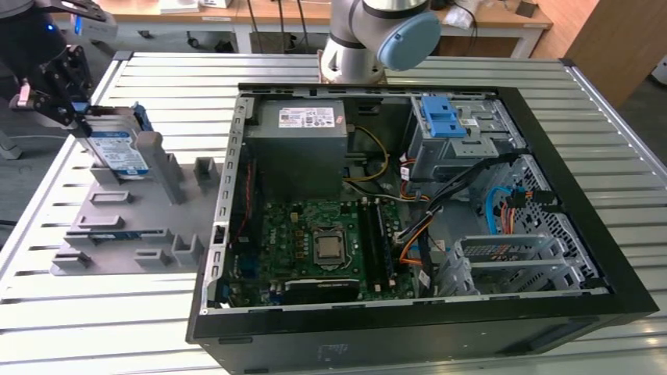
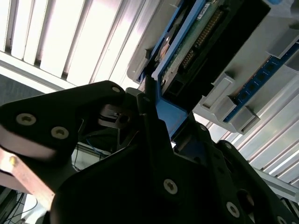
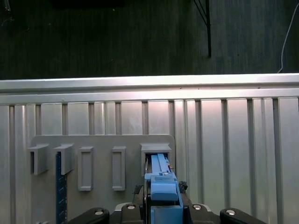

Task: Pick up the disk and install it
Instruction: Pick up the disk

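- Hand (image 1: 80,122) clamped on the disk (image 1: 117,152), by its blue-framed edge.
- Disk stands tilted at the rack's (image 1: 125,226) 11 o'clock slot on the worktop (image 1: 62,320); I judge this the pick-up step.
- Open case (image 1: 617,258) lies at 3 o'clock, well apart; installing likely calls for lifting clear of the rack posts.

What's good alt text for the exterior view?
At the exterior view's left, a black end effector grips a silver rectangular hard disk in a blue plastic bracket, tilted at a grey plastic slotted rack on a slatted metal table. To the exterior view's right lies an open black computer case, its green motherboard exposed.
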`<action>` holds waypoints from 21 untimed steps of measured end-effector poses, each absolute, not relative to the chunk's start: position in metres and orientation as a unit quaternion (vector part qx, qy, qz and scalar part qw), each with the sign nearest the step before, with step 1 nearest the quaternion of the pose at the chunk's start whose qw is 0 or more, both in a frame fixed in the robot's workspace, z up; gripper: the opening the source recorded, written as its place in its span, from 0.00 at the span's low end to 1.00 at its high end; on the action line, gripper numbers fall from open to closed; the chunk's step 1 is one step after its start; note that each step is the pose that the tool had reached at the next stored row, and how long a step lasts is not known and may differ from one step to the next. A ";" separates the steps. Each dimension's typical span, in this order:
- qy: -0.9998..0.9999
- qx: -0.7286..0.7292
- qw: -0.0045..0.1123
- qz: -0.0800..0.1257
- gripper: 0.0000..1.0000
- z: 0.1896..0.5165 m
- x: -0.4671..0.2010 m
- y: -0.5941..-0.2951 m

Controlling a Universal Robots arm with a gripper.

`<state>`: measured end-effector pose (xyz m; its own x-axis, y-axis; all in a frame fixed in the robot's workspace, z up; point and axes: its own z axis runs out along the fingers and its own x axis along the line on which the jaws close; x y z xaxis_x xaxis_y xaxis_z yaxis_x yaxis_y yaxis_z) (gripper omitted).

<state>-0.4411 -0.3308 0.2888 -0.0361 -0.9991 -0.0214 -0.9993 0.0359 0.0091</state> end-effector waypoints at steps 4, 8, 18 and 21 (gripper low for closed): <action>0.719 -0.695 0.005 0.011 0.37 0.289 -0.441 -0.331; 0.719 -0.695 0.005 0.011 0.38 0.289 -0.441 -0.331; 0.719 -0.695 0.005 0.011 0.36 0.289 -0.441 -0.331; 0.719 -0.695 0.005 0.011 0.36 0.289 -0.441 -0.331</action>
<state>-0.4411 -0.3309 0.2887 -0.0328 -0.9992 -0.0214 -0.9994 0.0326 0.0089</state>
